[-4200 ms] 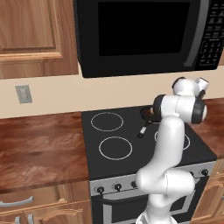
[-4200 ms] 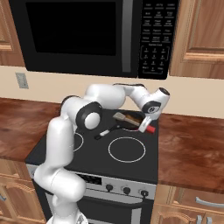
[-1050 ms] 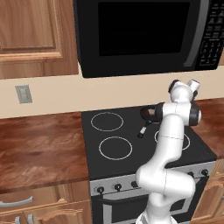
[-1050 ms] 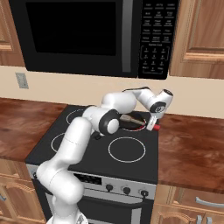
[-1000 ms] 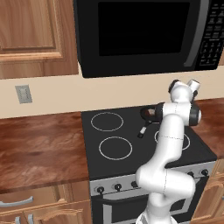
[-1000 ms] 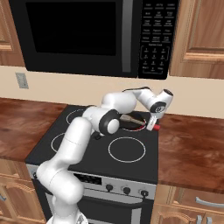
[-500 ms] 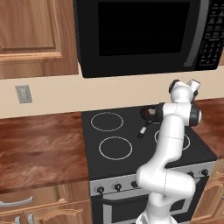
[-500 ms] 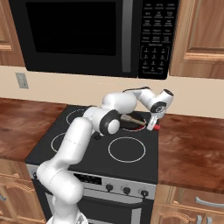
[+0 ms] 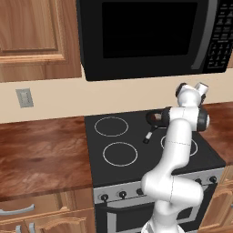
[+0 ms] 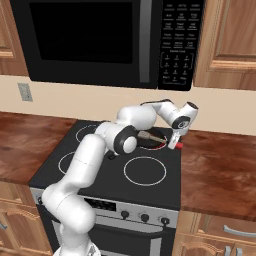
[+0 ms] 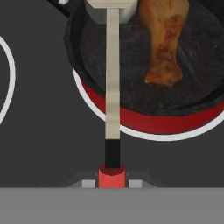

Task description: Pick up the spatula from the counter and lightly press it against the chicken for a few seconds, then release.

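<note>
Spatula (image 11: 112, 87) is held by its red handle end in the gripper (image 11: 112, 180), which is closed snugly on it. The pale shaft runs out over the rim of the pan (image 11: 175, 120) on the stove (image 11: 39, 131), and the blade lies over the far part of the pan floor. Chicken (image 11: 166, 43), a browned drumstick, lies in the same pan, just beside the shaft and apart from the blade. Pick-up is judged done; the pressing step is in hand, but no contact with the meat is made yet. A sideways shift of the blade over the drumstick is called for next, then a gentle lowering, a short hold and release. Whether the blade touches the pan floor cannot be told.
</note>
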Robot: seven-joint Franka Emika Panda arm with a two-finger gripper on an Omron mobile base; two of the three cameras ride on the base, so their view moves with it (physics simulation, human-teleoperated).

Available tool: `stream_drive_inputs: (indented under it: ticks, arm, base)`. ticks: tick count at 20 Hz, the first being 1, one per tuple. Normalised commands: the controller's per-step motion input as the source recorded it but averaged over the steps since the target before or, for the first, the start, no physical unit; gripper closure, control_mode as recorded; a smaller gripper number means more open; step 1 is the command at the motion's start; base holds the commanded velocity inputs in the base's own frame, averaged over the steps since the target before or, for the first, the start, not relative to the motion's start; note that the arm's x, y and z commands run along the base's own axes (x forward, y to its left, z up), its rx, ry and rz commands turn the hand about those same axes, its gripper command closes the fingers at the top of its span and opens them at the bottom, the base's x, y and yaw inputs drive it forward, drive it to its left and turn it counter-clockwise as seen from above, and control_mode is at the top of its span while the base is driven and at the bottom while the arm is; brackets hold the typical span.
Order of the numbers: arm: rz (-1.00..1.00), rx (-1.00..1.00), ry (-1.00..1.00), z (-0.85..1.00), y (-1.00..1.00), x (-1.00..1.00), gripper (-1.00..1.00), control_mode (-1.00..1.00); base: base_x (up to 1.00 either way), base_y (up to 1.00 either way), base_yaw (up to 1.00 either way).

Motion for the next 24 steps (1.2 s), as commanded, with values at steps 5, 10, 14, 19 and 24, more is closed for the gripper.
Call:
stream_drive_inputs:
  ticks: [5,10,14,19,24]
  arm:
    - [0.00,-0.01,0.00,0.00,0.00,0.02,1.00,-1.00]
    - [0.00,-0.01,0.00,-0.01,0.00,0.04,1.00,-1.00]
    - [0.00,-0.01,0.00,-0.03,0.00,0.06,1.00,-1.00]
    - [0.00,-0.01,0.00,-0.03,0.00,0.10,1.00,-1.00]
    - [0.00,-0.05,0.00,0.00,0.00,0.09,1.00,-1.00]
  base:
    - [0.00,0.00,0.00]
    - [0.00,0.00,0.00]
    - [0.00,0.00,0.00]
    - [0.00,0.00,0.00]
    - [0.00,0.00,0.00]
